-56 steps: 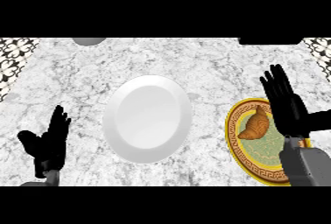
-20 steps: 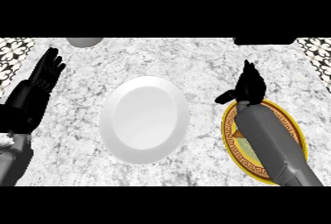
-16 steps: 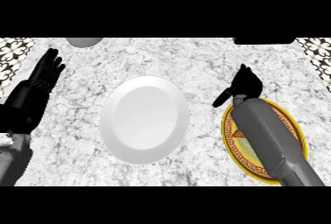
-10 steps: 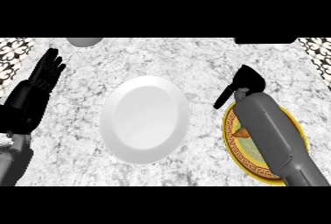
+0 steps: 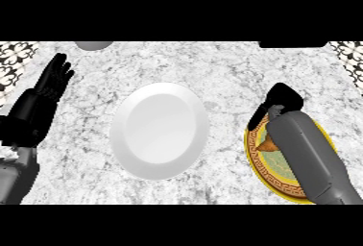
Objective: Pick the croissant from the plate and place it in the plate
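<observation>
Readable text: none | labels, brands, numbers, signs: none legible on any surface | yellow-rimmed plate (image 5: pixel 280 190): border band carries a repeating key pattern, ornament only, no lettering | white plate (image 5: pixel 159 130): plain, unmarked

White marble worktop (image 5: pixel 212 67) with grey veins, evenly lit. Black-and-white patterned tiling (image 5: pixel 14 60) shows just left of the left fingers (image 5: pixel 56 74), and again at the opposite corner.
</observation>
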